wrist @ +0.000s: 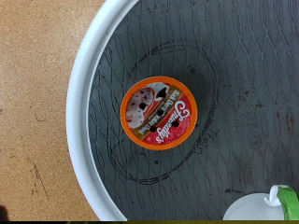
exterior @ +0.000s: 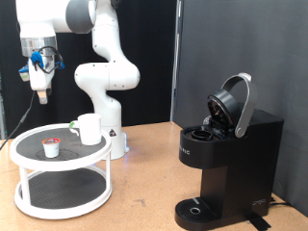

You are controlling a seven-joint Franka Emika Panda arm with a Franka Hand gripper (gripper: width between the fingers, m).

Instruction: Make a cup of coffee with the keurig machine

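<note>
Exterior view: gripper (exterior: 41,94), perhaps open but too blurred to tell, hangs above pod (exterior: 51,146) beside cup (exterior: 89,128) on tiered tray (exterior: 29,197); keurig machine (exterior: 226,164) lid raised.

My exterior view is evenly lit from above against a black backdrop, with only a soft shadow under the white tiered stand (exterior: 29,154) and a dull sheen on the keurig machine (exterior: 231,154), whose dark body loses detail. My wrist view is bright and fairly sharp on the coffee pod (wrist: 159,114), softening slightly toward the picture's corners, with no strong glare.
</note>
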